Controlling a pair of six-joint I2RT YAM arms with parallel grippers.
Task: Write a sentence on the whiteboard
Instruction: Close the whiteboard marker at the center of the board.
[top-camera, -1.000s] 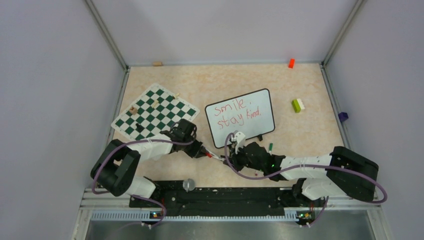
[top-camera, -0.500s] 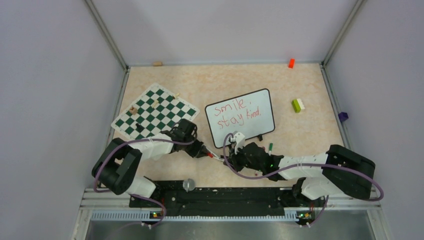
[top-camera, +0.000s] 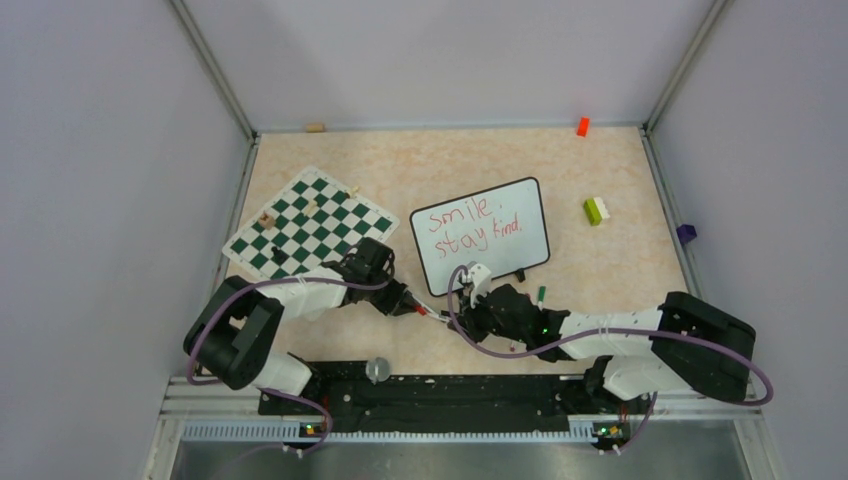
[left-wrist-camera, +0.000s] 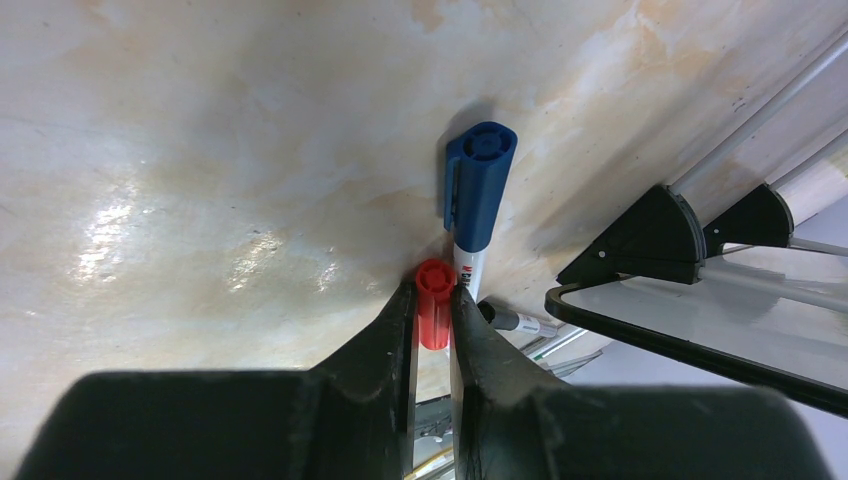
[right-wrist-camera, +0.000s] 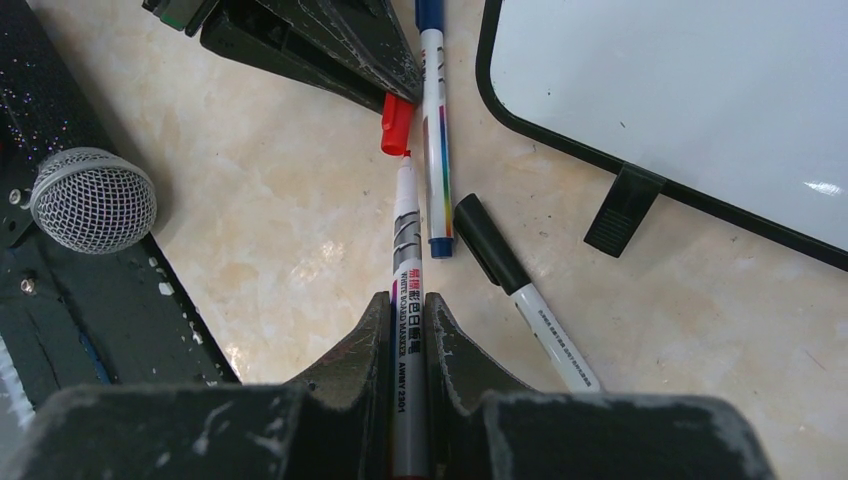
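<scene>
Beside the whiteboard (top-camera: 525, 250), left gripper (left-wrist-camera: 432, 300) pinches red cap (right-wrist-camera: 395, 124), right gripper (right-wrist-camera: 408, 305) grips half-hidden marker (right-wrist-camera: 405, 230)

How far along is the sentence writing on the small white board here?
Done: the red handwritten sentence, two lines, is on the small black-framed glossy whiteboard. In hand: the left jaws pinch a red plastic cap; the right jaws grip the white-barrelled red marker, its tip at the cap's mouth. Left: seating the cap, probably, then putting the marker down.
</scene>
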